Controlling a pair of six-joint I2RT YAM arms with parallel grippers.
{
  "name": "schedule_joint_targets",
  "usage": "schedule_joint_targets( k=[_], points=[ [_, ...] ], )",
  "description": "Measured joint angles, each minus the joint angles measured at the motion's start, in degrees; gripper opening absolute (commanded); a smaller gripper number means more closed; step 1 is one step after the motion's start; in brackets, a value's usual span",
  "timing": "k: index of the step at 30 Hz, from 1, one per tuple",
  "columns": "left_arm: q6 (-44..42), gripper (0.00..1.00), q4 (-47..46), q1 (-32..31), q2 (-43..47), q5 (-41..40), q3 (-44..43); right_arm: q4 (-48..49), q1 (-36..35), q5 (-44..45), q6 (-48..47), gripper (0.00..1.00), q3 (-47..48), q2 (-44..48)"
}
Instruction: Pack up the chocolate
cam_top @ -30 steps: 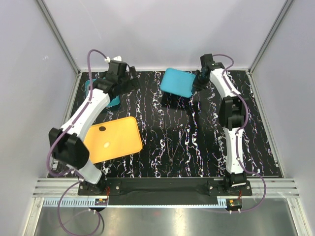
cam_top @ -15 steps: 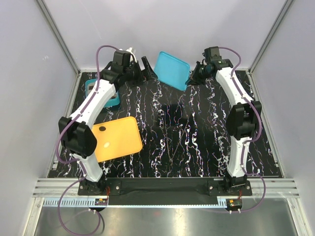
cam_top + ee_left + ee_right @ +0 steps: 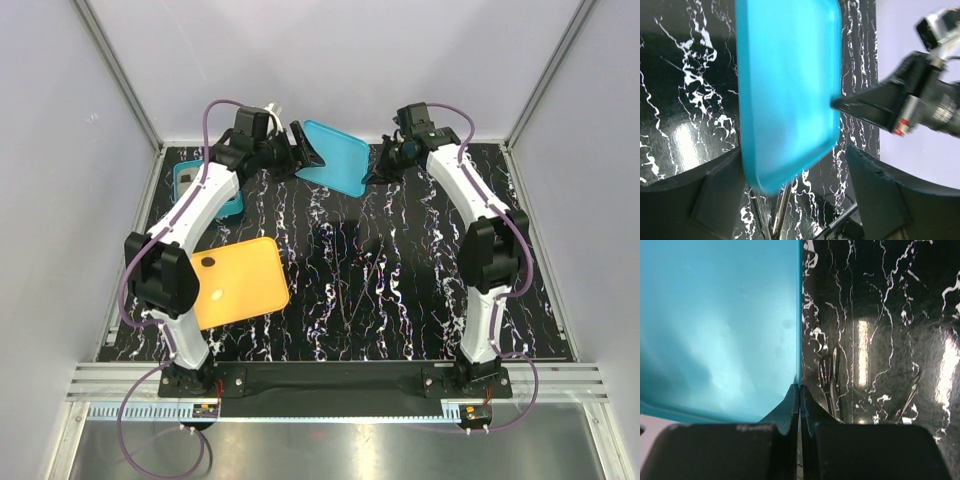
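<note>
**Top view.** The chocolate (image 3: 210, 261) shows as one dark bite-size piece on the orange tray (image 3: 250, 290), at the left front of the table (image 3: 400, 290); a pale piece cannot be confirmed. Such pieces are judged light, rigid, smooth and apt to skid, so they are best pinched gently across opposite sides with the fingertips (neither wrist camera shows them). The teal box (image 3: 183, 178) sits far left, partly behind the left arm. The flat teal lid (image 3: 332, 160) hangs tilted above the far table, between both arms.

**Right wrist view.** The right gripper (image 3: 799, 395) is clenched on the lid's edge.

**Left wrist view.** The left gripper (image 3: 795, 160) is spread wide, with one finger on either side of the lid's corner and no grip taken. This view shows the other gripper's pinch from outside.
</note>
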State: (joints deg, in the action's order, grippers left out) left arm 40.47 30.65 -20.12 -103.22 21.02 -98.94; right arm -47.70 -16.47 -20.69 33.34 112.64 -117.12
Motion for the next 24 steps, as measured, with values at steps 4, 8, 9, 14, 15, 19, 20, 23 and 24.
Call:
schedule_joint_targets(
  k=[4, 8, 9, 14, 15, 19, 20, 23, 24],
  points=[
    [0.2, 0.61, 0.8, 0.1, -0.9, 0.3, 0.0, 0.0, -0.3, 0.0, 0.2, 0.0, -1.6, 2.8],
    [0.8, 0.29, 0.5, 0.1, -0.9, 1.2, 0.1, 0.0, -0.3, 0.0, 0.1, 0.0, -1.7, 4.4],
    [1.6, 0.19, 0.3, 0.1, -0.9, 1.7, 0.1, -0.3, -0.3, 0.3, -0.3, 0.02, -1.7, 4.6],
    [5.6, 0.01, -2.0, 0.2, -0.7, 6.6, 0.0, -3.8, -0.9, 2.1, -3.3, 0.33, -0.8, 4.5],
    [5.9, 0.0, -1.9, 0.2, -0.7, 7.0, 0.0, -5.1, -1.1, 2.9, -4.4, 0.38, 0.4, 4.5],
    [7.7, 0.0, 0.5, 0.5, -0.7, 7.5, 0.2, -8.1, -2.6, 8.5, -9.9, 0.56, 5.1, 4.5],
    [8.1, 0.0, 1.1, 0.6, -0.7, 7.5, 0.2, -8.2, -3.1, 9.8, -11.0, 0.58, 5.5, 4.7],
    [9.1, 0.0, 3.5, 1.0, -0.6, 7.5, 0.2, -8.3, -6.1, 14.5, -15.8, 0.7, 5.8, 5.2],
    [9.5, 0.0, 4.5, 1.3, -0.6, 7.5, 0.2, -8.3, -7.7, 15.9, -17.6, 0.73, 5.8, 5.4]
  ],
)
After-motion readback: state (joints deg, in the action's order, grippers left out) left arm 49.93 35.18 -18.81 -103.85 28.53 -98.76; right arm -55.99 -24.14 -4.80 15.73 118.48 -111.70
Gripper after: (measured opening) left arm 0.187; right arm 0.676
